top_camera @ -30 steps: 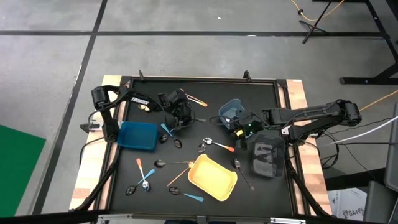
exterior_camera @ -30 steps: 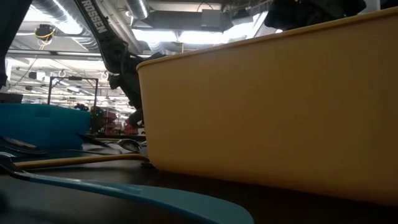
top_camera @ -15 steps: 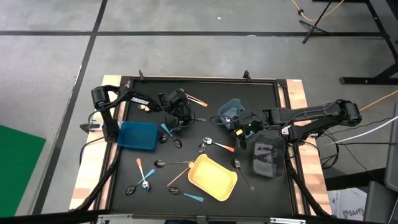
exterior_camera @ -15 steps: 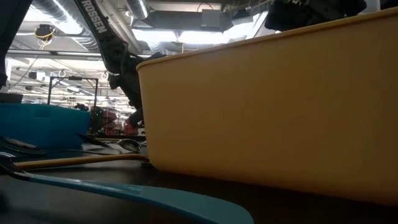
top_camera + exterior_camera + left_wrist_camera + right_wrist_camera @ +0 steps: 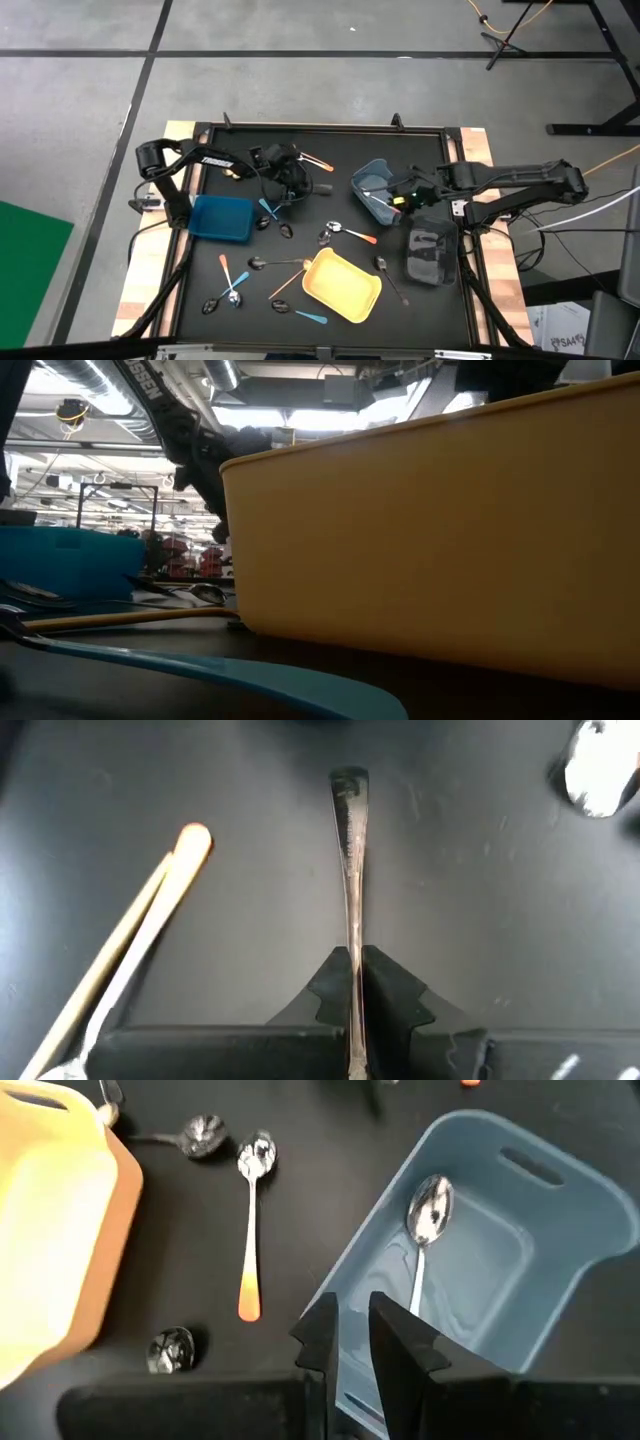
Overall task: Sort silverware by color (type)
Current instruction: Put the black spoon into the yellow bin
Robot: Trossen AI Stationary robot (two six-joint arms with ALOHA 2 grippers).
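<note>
My left gripper (image 5: 293, 185) is at the table's far left-middle and is shut on a thin shiny grey spoon (image 5: 350, 870). My right gripper (image 5: 398, 200) is at the grey-blue bin (image 5: 372, 185), open over it. One silver spoon (image 5: 428, 1210) lies inside that bin. Other spoons lie flat on the black table. They include an orange-handled one (image 5: 355, 234), a light-blue-handled one (image 5: 266, 209), a tan one (image 5: 282, 262) and a black one (image 5: 388, 272). My left gripper pinches the spoon's handle (image 5: 354, 955) between its two fingers, which lie along it. The handle's free end (image 5: 348, 778) sticks straight out ahead of the fingertips, over the table. The fingers hide the bowl end. My right gripper has its fingers apart above the grey-blue bin. It pinches nothing, coming slanting down from the table's right.
A yellow bin (image 5: 343, 285) sits at the near middle, a blue bin (image 5: 222, 217) at the left, and a dark bin (image 5: 430, 255) at the right. Loose spoons are scattered between them. A tan-and-orange handle (image 5: 150, 910) lies just beside the left gripper.
My right gripper has drawn back toward the table's right. The grey-blue bin has shifted with it and now shows more of its inside. My left gripper has risen a little with the spoon, still shut.
</note>
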